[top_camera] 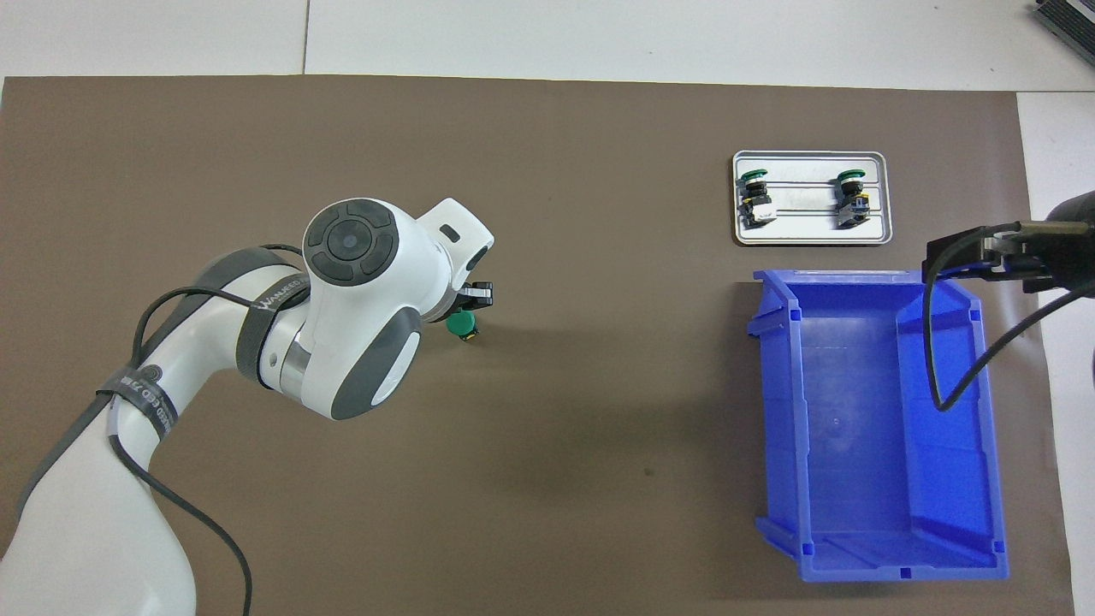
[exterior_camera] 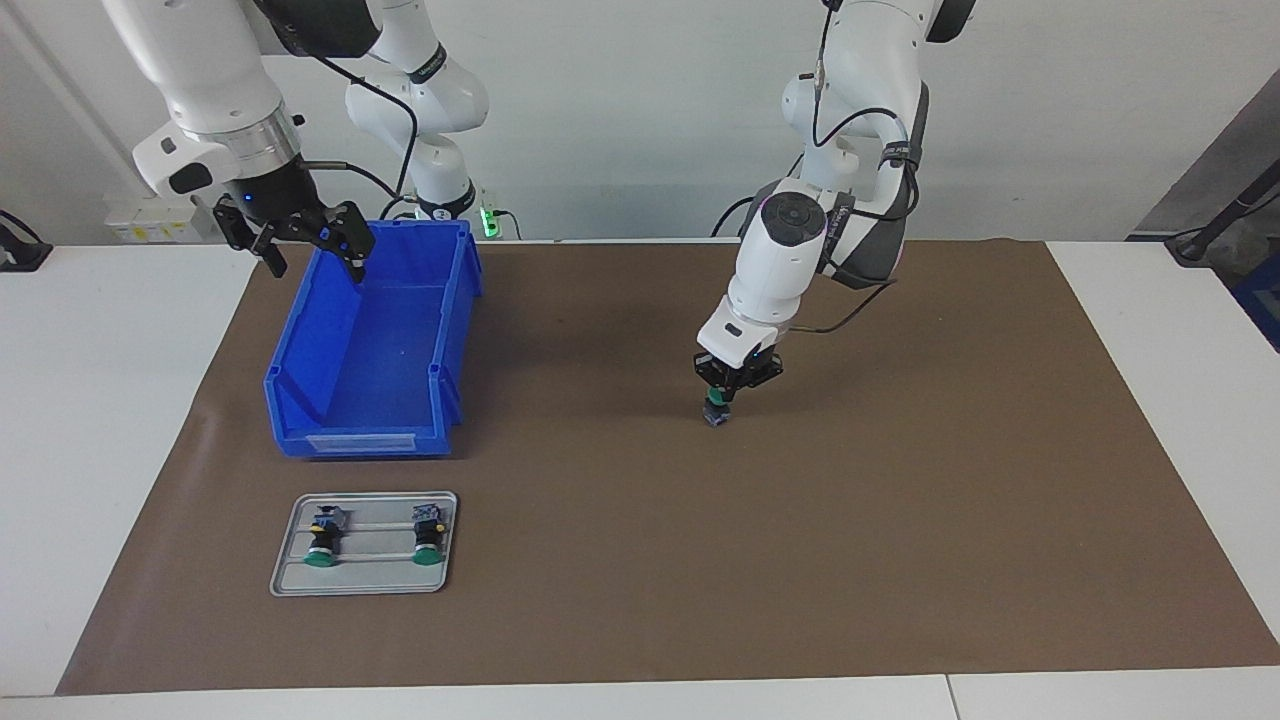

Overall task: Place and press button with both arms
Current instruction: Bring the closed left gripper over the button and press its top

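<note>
My left gripper (exterior_camera: 722,398) sits low over mid-mat, fingers shut on nothing just above the button (top_camera: 462,324) — bare brown mat (exterior_camera: 900,520) rings it at every hour, wide open toward my left arm's end. Toward my right arm's end the blue bin (exterior_camera: 372,345) stands tall, my right gripper (exterior_camera: 305,245) spread above its rim; at the bin's twelve o'clock in the overhead view, the tray (exterior_camera: 365,580) lies low with two buttons.

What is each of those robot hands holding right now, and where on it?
The left gripper is shut on nothing, just above a button's green cap, while the button's base stands on the brown mat. The right gripper hangs open above the blue bin, holding nothing.
</note>
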